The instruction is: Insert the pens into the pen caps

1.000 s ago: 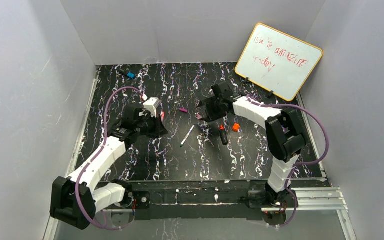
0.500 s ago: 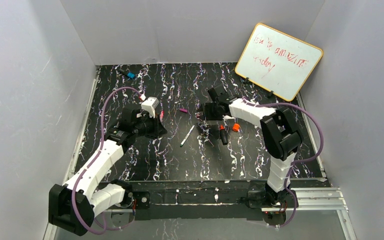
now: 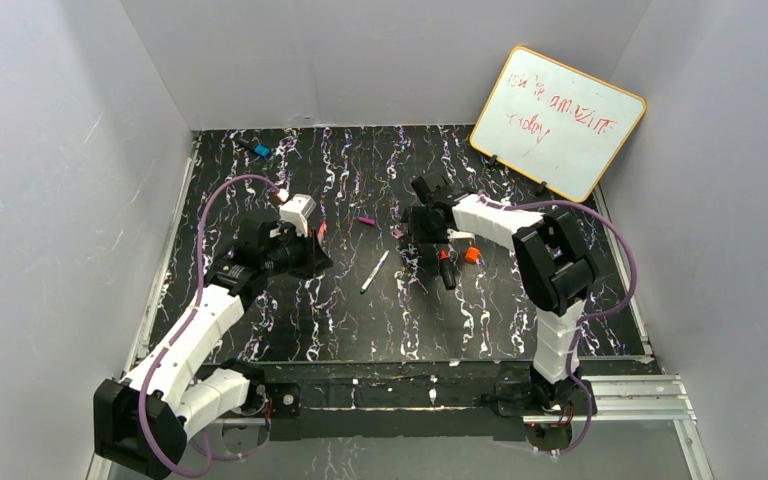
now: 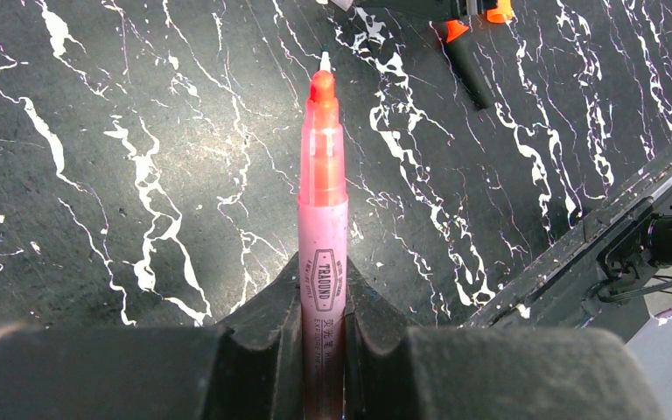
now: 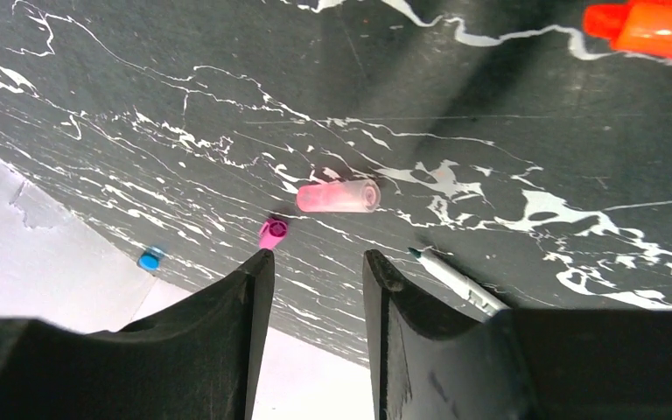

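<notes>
My left gripper (image 4: 322, 289) is shut on the pink pen (image 4: 322, 201) and holds it above the table with its orange-red tip pointing ahead; from above the pen (image 3: 321, 229) shows at that gripper (image 3: 315, 241). My right gripper (image 5: 319, 258) is open and empty, with the pale pink cap (image 5: 337, 196) lying just ahead of its fingertips and the magenta cap (image 5: 272, 232) to the left. The white pen (image 3: 375, 270) lies mid-table. The black marker (image 3: 446, 268) and the orange cap (image 3: 472, 255) lie beside my right gripper (image 3: 412, 233).
A small black piece with a blue end (image 3: 257, 150) lies at the back left near the wall. A whiteboard (image 3: 557, 120) leans at the back right. Grey walls close in the dark marbled table (image 3: 290, 320) on three sides.
My right gripper has shifted slightly towards the pale pink cap, its jaws narrowing. My left arm has drawn a little to the left, still holding the pink pen.
</notes>
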Available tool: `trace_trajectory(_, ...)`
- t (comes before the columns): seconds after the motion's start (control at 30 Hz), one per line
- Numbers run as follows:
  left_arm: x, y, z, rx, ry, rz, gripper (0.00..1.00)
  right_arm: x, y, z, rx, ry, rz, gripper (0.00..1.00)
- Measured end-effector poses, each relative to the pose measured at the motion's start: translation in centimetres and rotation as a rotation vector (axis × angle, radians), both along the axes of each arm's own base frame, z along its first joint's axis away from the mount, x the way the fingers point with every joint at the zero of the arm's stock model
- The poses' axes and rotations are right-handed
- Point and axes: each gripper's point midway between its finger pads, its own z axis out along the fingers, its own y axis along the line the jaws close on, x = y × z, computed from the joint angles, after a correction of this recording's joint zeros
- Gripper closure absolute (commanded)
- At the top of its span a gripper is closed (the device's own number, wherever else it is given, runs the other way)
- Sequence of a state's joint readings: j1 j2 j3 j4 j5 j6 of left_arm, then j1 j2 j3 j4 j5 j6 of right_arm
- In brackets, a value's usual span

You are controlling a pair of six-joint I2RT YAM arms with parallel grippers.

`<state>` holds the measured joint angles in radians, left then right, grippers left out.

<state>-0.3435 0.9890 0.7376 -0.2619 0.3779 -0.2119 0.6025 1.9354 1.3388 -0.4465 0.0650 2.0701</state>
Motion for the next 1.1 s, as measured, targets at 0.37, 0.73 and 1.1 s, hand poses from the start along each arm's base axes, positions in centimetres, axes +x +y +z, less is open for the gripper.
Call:
trace_trajectory(0.37,0.0,0.1,0.0,0.004,-0.002,0.002,1.0,3.6,1.5,-0.1,-0.095,0.068,-0.019,0.54)
trace_trajectory(0.73,0.3,0.4,-0.1,0.018,-0.006,0.027,1.0,1.8,1.1,-0.3,-0.166,0.154,-0.002,0.6)
trace_trajectory(1.1,-0.9,-0.5,-0.8,0.078,-0.003,0.011,1.0,-2.2,2.3,-2.3,-0.289,0.233,0.073,0.63)
